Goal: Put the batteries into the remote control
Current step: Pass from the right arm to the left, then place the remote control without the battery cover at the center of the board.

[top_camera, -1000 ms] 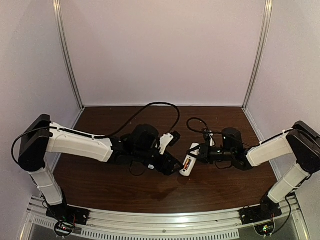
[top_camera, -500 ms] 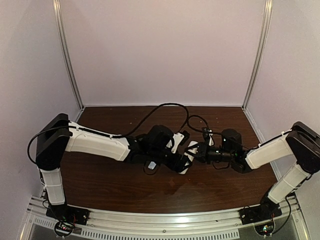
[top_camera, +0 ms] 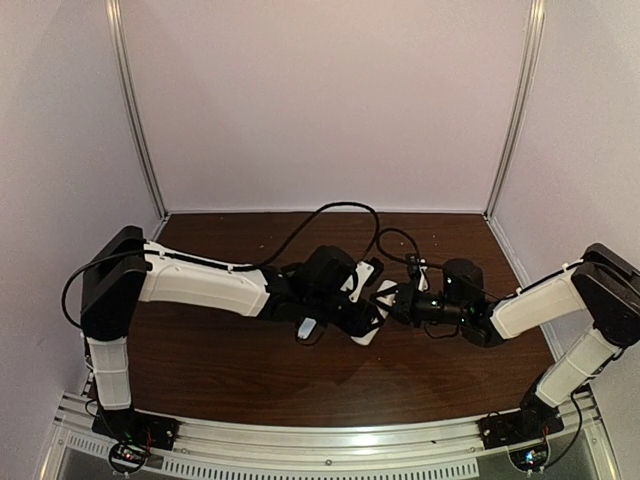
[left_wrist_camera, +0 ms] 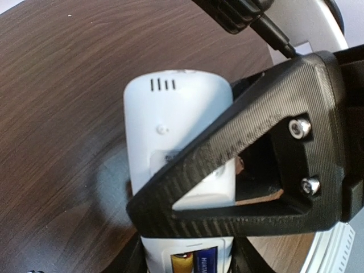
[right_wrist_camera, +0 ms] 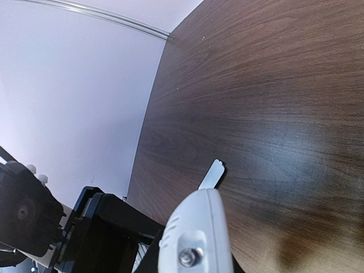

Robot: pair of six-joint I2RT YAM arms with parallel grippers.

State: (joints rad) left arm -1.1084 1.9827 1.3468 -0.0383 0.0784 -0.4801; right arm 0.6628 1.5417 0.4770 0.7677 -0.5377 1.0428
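Sitting side by side in one remote control (left_wrist_camera: 176,114) are two batteries (left_wrist_camera: 207,263).

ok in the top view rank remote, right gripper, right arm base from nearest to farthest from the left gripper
1. remote, mid-table, inside the left gripper
2. right gripper, just right, clamped on the remote's far end
3. right arm base, near right corner

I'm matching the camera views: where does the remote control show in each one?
Top external: remote control, just below centre.
Left wrist: upright, filling the middle.
Right wrist: probably the rounded white piece, bottom centre.
Shared landmark: the dark wooden table.
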